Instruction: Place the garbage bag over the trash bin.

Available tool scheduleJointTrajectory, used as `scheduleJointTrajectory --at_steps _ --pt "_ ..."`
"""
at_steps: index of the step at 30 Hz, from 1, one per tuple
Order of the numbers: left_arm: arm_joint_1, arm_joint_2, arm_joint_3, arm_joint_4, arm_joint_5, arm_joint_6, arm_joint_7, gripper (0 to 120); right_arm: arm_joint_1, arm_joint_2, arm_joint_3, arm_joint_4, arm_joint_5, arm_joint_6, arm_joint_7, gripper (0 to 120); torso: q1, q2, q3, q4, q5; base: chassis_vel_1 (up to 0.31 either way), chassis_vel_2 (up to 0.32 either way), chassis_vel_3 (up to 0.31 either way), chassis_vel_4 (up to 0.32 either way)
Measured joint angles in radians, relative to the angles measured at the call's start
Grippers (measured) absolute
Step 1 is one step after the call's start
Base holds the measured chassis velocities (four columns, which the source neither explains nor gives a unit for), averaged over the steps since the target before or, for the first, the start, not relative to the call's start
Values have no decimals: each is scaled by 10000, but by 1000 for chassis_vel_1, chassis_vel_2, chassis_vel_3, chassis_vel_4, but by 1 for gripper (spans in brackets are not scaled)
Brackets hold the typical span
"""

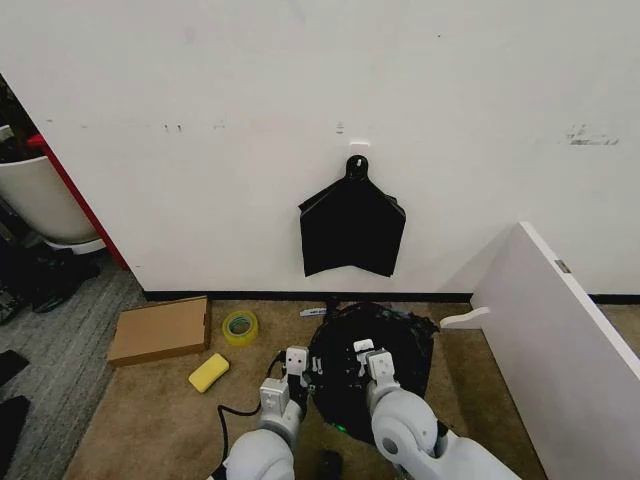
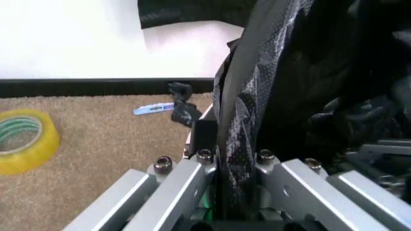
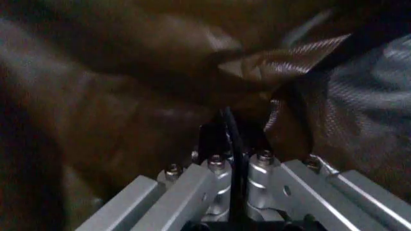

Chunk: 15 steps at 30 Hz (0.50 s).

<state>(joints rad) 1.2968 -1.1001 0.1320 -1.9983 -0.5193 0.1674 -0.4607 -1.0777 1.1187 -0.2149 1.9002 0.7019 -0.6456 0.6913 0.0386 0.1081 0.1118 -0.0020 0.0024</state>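
A: Where is the bag?

B: The bag [image 1: 372, 362] is held up off the carpet just in front of the robot, a rumpled black mass near the wall, with a glint of green at its near edge. The bin itself I cannot make out under it.

A: And the claws?

B: Both are on it. The left gripper [image 1: 297, 372] is at the bag's left edge, its jaws closed tight on a fold of the plastic [image 2: 241, 120]. The right gripper [image 1: 372, 362] is over the middle of the mass, its jaws pinched on a thin sheet of the same bag [image 3: 232, 144].

A: What lies around it?

B: To the left, a yellow tape roll [image 1: 239, 327], a yellow sponge [image 1: 208, 373] nearer the robot, and a flat cardboard box [image 1: 160, 330] farther left. A flat black bundle [image 1: 352, 232] hangs on the wall behind. A white panel [image 1: 560, 340] stands to the right.
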Motion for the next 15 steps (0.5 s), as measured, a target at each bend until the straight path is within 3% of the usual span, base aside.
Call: scheduleJointTrajectory --at_steps 15 --pt "235 356 -131 -347 62 -1 262 0 584 325 -547 -1497 -348 52 -99 0 0 0 0 1 1 0 0 0 0"
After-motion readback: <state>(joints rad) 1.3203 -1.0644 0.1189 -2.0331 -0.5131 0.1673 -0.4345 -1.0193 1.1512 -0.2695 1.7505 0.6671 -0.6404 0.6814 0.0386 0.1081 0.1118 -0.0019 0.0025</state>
